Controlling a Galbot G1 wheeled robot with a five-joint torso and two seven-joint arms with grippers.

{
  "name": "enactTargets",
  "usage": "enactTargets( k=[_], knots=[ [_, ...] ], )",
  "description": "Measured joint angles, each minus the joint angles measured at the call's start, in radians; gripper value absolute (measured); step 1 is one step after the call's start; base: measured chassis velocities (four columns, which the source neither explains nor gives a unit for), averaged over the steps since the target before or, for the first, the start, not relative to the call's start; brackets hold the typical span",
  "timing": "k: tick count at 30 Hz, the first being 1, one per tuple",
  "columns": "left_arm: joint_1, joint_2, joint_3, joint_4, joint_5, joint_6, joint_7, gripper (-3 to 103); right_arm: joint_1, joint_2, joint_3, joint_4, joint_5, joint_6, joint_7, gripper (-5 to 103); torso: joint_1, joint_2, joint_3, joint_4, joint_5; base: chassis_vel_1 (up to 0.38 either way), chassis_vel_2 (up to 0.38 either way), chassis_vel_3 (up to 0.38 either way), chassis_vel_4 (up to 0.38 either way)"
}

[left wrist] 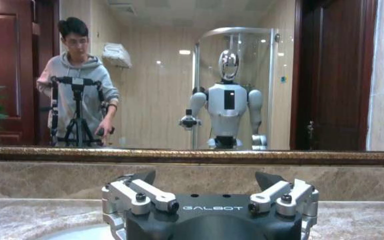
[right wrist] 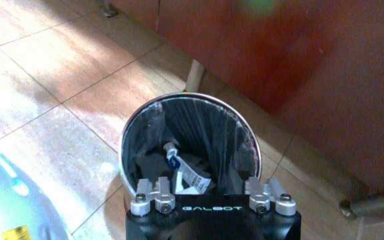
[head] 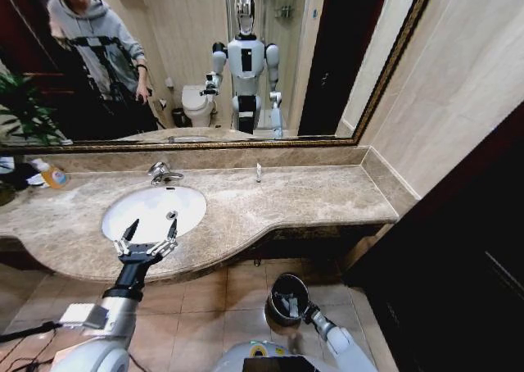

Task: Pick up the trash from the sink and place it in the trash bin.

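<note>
The sink [head: 143,204] is a white oval basin in the marble counter, with a chrome faucet [head: 161,173] behind it; a sliver of its rim [left wrist: 78,233] is visible in the left wrist view. My left gripper [head: 152,227] [left wrist: 205,178] hovers open and empty over the basin's front edge, its fingers pointing at the mirror. The round black trash bin [head: 286,294] [right wrist: 188,130] is low by the floor at my right. My right gripper [head: 308,311] [right wrist: 209,194] is letting go of it at the near rim. Trash lies inside it, among it a white-blue tube [right wrist: 178,167].
A slim white upright object [head: 258,172] stands at the counter's back edge. A bottle of orange liquid [head: 54,176] and a plant [head: 20,110] sit at the far left. The wall mirror reflects me and a person. Dark cabinet doors [head: 467,249] close off the right.
</note>
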Motion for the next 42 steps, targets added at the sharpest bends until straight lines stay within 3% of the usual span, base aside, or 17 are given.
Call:
enactTargets(
  k=[2, 5, 6, 11, 20, 23, 24, 27, 28, 30, 36, 42],
  knots=[
    [0.000, 0.000, 0.000, 0.000, 0.000, 0.000, 0.000, 100, -0.011, -0.001, 0.000, 0.006, 0.001, 0.007, 0.000, 56, 0.000, 0.000, 0.000, 0.0000, 0.0002, 0.000, 0.000, 0.000, 0.000],
    [0.000, 0.000, 0.000, 0.000, 0.000, 0.000, 0.000, 100, -0.035, -0.002, 0.005, 0.019, 0.010, 0.019, 0.002, 73, 0.000, 0.000, 0.000, 0.0000, 0.0002, 0.000, 0.000, 0.000, 0.000],
    [0.000, 0.000, 0.000, 0.000, 0.000, 0.000, 0.000, 100, -0.035, -0.002, 0.005, 0.019, 0.010, 0.019, 0.002, 73, 0.000, 0.000, 0.000, 0.0000, 0.0002, 0.000, 0.000, 0.000, 0.000],
    [0.000, 0.000, 0.000, 0.000, 0.000, 0.000, 0.000, 100, -0.059, -0.008, 0.009, 0.039, 0.031, 0.037, 0.005, 93, 0.000, 0.000, 0.000, 0.0000, 0.0002, 0.000, 0.000, 0.000, 0.000],
    [0.000, 0.000, 0.000, 0.000, 0.000, 0.000, 0.000, 100, -0.081, -0.013, 0.012, 0.083, 0.060, 0.037, 0.004, 93, 0.000, 0.000, 0.000, 0.0001, 0.0003, 0.000, 0.000, 0.000, 0.000],
    [0.000, 0.000, 0.000, 0.000, 0.000, 0.000, 0.000, 100, -0.093, -0.013, 0.016, 0.116, 0.131, 0.035, -0.011, 93, 0.000, 0.000, 0.000, 0.0001, 0.0003, 0.000, 0.000, 0.000, 0.000],
    [0.000, 0.000, 0.000, 0.000, 0.000, 0.000, 0.000, 100, -0.108, -0.013, 0.019, 0.150, 0.194, 0.025, -0.017, 90, 0.000, 0.000, 0.000, 0.0001, 0.0004, 0.000, 0.000, 0.000, 0.000],
    [0.000, 0.000, 0.000, 0.000, 0.000, 0.000, 0.000, 100, -0.199, -0.017, 0.036, 0.317, 0.412, -0.025, -0.018, 95, 0.000, 0.000, 0.000, 0.0001, 0.0005, 0.000, 0.000, 0.000, 0.000],
    [0.000, 0.000, 0.000, 0.000, 0.000, 0.000, 0.000, 100, -0.199, -0.017, 0.036, 0.317, 0.412, -0.025, -0.018, 95, 0.000, 0.000, 0.000, 0.0001, 0.0005, 0.000, 0.000, 0.000, 0.000],
    [0.000, 0.000, 0.000, 0.000, 0.000, 0.000, 0.000, 100, -0.281, -0.010, 0.073, 0.470, 0.518, -0.035, -0.004, 99, 0.000, 0.000, 0.000, 0.0001, 0.0004, 0.000, 0.000, 0.000, 0.000],
    [0.000, 0.000, 0.000, 0.000, 0.000, 0.000, 0.000, 100, -0.415, -0.009, 0.131, 0.671, 0.582, -0.024, 0.009, 100, 0.000, 0.000, 0.000, 0.0001, 0.0001, 0.000, 0.000, 0.000, 0.000],
    [0.000, 0.000, 0.000, 0.000, 0.000, 0.000, 0.000, 100, -0.507, 0.025, 0.178, 0.830, 0.626, 0.005, 0.088, 100, 0.000, 0.000, 0.000, 0.0000, 0.0004, 0.000, 0.000, 0.000, 0.000]
  ],
)
